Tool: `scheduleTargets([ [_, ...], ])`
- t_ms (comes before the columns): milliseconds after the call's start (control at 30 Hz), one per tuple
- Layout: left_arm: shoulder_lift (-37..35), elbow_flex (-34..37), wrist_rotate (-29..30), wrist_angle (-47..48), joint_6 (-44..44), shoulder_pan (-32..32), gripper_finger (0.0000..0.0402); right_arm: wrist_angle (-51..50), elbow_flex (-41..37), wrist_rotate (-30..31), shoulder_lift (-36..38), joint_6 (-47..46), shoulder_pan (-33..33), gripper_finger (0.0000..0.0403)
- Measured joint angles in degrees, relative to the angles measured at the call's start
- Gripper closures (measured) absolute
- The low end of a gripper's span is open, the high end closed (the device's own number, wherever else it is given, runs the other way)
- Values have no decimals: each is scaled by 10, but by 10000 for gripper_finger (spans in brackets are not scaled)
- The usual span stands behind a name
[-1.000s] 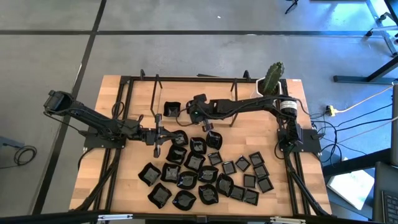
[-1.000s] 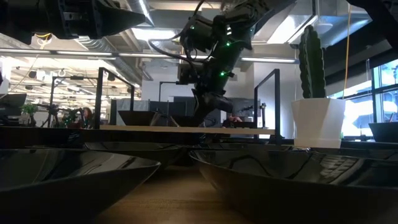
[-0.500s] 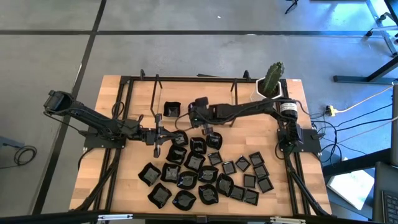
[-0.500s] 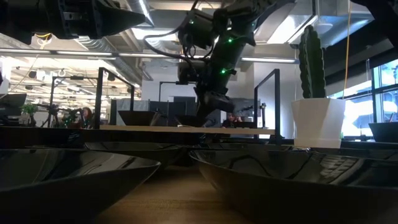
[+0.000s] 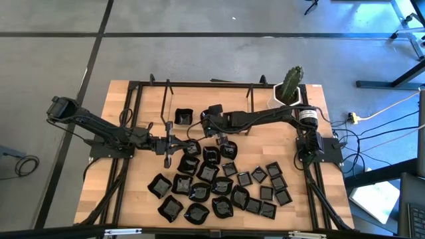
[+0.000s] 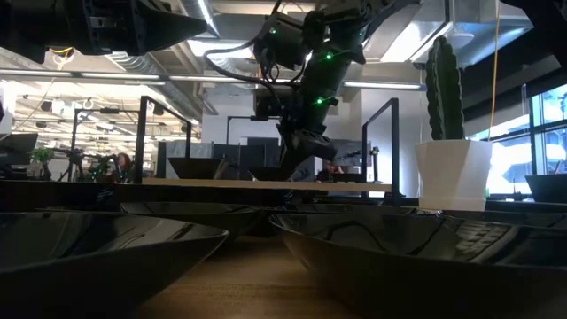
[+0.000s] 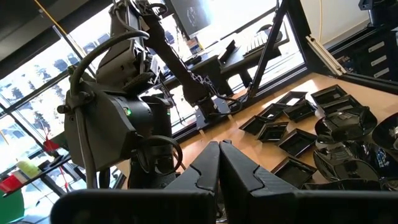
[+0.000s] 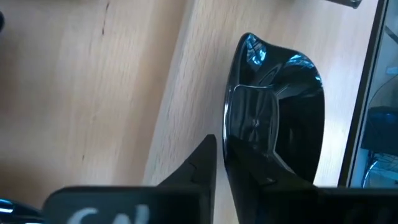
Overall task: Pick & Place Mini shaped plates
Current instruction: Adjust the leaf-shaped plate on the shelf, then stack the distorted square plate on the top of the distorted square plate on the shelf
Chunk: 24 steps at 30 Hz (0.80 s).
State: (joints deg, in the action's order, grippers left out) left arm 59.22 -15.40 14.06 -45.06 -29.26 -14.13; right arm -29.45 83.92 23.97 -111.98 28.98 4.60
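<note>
i saw right gripper with fingers nearly closed on rim of a black plate near table's far middle, left gripper closed, empty, by the plate pile

Wooden table bears a cluster of mini shaped plates across its near centre and right. One lone plate sits far of the cluster, left of centre. Potted cactus stands at the far right corner. A metal frame runs along the far edge.
</note>
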Motion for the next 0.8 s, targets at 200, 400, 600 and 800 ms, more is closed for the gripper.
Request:
scheduleTargets([
  [200,0,0,0,0,0,0,398,0,0,-1,0,0,-1,328],
  [400,0,0,0,0,0,0,398,-17,14,0,0,-7,-10,284],
  [600,0,0,0,0,0,0,398,-90,77,16,0,-35,-27,265],
  [800,0,0,0,1,0,0,398,-212,187,-54,5,-99,-54,265],
])
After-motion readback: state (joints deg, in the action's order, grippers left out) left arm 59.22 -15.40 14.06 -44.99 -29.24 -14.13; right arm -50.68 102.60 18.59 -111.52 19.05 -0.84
